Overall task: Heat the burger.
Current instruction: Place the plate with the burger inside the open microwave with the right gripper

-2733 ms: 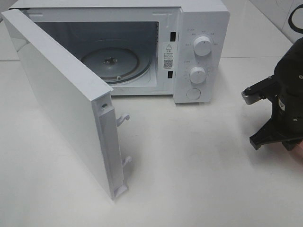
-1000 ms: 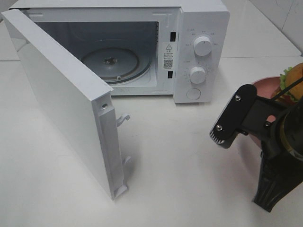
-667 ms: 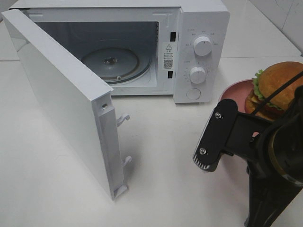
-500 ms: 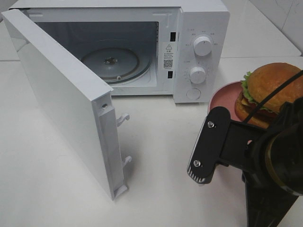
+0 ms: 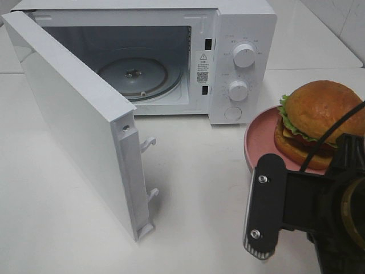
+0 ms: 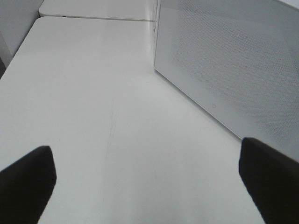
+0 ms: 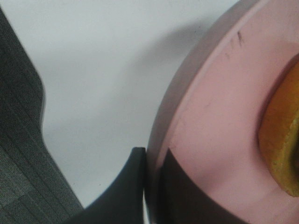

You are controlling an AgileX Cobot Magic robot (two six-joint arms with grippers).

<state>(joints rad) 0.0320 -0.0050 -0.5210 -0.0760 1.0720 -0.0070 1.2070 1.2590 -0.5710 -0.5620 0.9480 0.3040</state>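
Observation:
The burger, with a golden-brown bun, green lettuce and dark layers, sits on a round pink plate held above the table to the right of the microwave. In the right wrist view my right gripper is shut on the plate's rim, with the bun's edge just beyond. My right arm fills the lower right corner of the exterior view and hides the grip there. My left gripper hangs open over bare table, holding nothing, and is out of the exterior view.
The white microwave stands at the back with its door swung wide open to the left and the glass turntable bare inside. Two knobs are on its right panel. The left wrist view shows the door's meshed outer face.
The plate with the burger has come in from the right edge and risen, moving left toward the microwave. My right arm has shifted with it. Microwave and door are still.

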